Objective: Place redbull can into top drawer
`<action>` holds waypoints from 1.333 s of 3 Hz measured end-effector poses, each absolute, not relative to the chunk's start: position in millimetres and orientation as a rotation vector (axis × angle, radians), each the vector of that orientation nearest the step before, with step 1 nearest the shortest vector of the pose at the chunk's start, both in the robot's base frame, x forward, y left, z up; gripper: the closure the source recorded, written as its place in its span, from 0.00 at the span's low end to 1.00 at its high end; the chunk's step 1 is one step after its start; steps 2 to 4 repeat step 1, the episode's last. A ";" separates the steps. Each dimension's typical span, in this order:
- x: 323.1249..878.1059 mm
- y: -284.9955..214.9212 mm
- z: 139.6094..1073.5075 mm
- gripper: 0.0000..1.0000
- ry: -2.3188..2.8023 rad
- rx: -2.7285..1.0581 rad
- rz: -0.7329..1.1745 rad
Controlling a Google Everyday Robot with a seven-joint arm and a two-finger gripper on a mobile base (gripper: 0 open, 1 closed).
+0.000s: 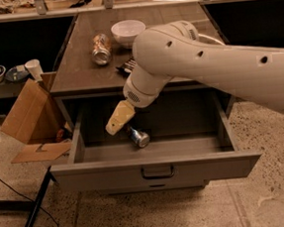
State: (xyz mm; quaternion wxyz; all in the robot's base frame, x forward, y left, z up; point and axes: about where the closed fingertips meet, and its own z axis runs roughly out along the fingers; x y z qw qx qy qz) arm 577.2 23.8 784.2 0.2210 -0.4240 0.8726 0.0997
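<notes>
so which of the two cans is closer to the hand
The redbull can, lying in the open top drawer just beside the hand; the orange-tan can lies on the cabinet top.

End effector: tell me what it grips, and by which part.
Apparently nothing: the end effector hangs inside the top drawer, beside the redbull can lying on its floor.
</notes>
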 end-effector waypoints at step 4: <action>577.2 23.8 784.2 0.00 2.412 -1.172 0.276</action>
